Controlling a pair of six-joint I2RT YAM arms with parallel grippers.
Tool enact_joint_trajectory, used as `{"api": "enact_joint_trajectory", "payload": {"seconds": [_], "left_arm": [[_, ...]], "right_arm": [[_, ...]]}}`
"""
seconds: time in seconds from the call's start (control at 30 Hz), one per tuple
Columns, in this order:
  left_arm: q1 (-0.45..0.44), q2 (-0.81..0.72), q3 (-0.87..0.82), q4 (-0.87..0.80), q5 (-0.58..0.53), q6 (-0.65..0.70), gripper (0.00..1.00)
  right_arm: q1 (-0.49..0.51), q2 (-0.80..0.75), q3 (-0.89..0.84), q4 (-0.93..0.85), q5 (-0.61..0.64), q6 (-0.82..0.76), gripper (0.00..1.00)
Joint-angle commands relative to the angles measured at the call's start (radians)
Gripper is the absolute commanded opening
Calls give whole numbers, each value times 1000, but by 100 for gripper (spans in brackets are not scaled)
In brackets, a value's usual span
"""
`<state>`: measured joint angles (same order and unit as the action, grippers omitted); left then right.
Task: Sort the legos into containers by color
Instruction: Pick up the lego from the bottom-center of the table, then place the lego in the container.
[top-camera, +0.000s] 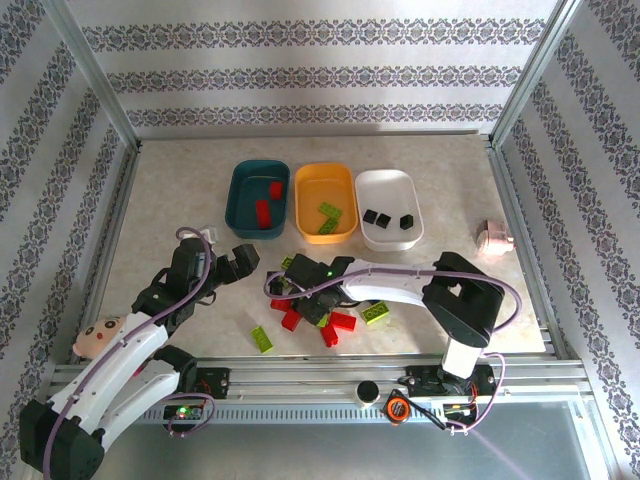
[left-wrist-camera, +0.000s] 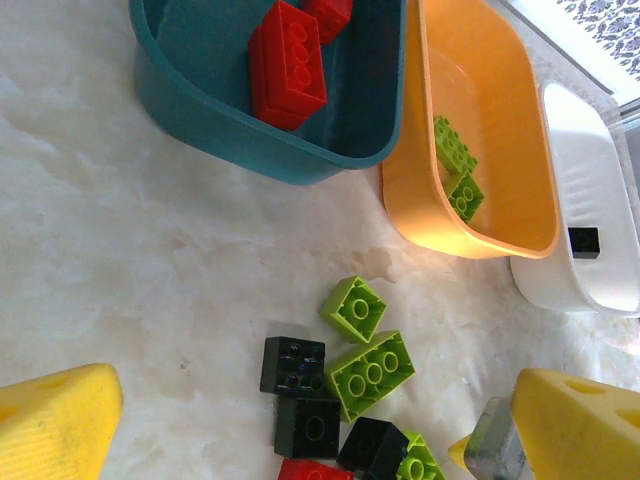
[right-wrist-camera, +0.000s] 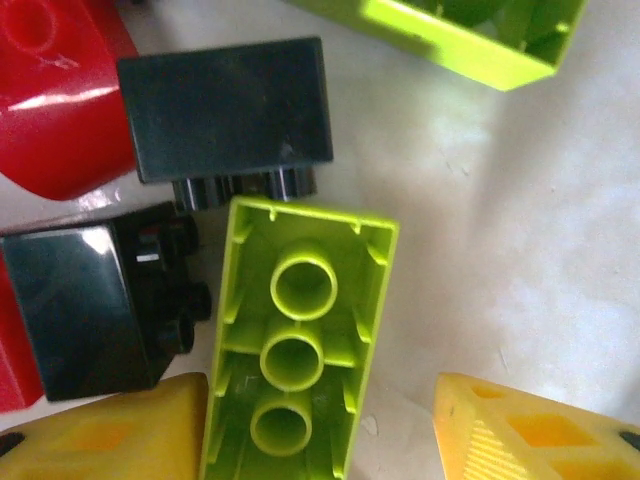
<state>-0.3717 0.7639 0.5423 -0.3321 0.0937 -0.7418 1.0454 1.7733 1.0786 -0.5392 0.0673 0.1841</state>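
teal tray (top-camera: 245, 195): 2 red legos (top-camera: 263, 213); orange (top-camera: 320, 185): 2 green (top-camera: 330, 212); white (top-camera: 385, 190): 3 black (top-camera: 383, 220).

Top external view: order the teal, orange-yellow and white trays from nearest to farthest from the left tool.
From the left tool:
1. teal tray, just beyond it, leftmost in the row.
2. orange-yellow tray, in the middle.
3. white tray, rightmost.

Left arm (top-camera: 130, 350) stretched forward and rightward from its base. Left gripper (top-camera: 238, 262) at the tip, jaws spread wide, yellow fingers (left-wrist-camera: 55, 420) far apart.

Right arm (top-camera: 400, 288) bent sharply, white forearm behind the gripper. Right gripper (top-camera: 312, 292) points down, low, jaws part-way apart, fingers (right-wrist-camera: 520, 430) yellow.
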Motion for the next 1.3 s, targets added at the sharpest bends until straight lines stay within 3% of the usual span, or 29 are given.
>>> {"api": "enact_joint_trajectory", "payload": {"seconds": [0.0, 0.2, 0.43, 0.67, 0.87, 1.03, 1.27], "left_arm": [[16, -14, -2, -30, -14, 12, 100], [18, -20, 0, -44, -14, 14, 100], [19, -49, -11, -37, -9, 11, 100], [21, -61, -36, -4, 9, 4, 100], [21, -82, -35, -8, -1, 42, 100], [21, -90, -53, -6, 0, 47, 100], [22, -18, -120, 84, 34, 11, 100]], "right_arm": [[7, 45, 42, 10, 19, -14, 59], [-17, 70, 39, 54, 9, -8, 46], [-39, -63, -65, 150, -18, -13, 27], [-78, -271, -150, 226, -34, 8, 22], [-221, -468, -141, 272, -25, 64, 22], [-373, -406, -61, 330, -69, 135, 22], [-456, -140, 141, 336, -68, 161, 22]]}}
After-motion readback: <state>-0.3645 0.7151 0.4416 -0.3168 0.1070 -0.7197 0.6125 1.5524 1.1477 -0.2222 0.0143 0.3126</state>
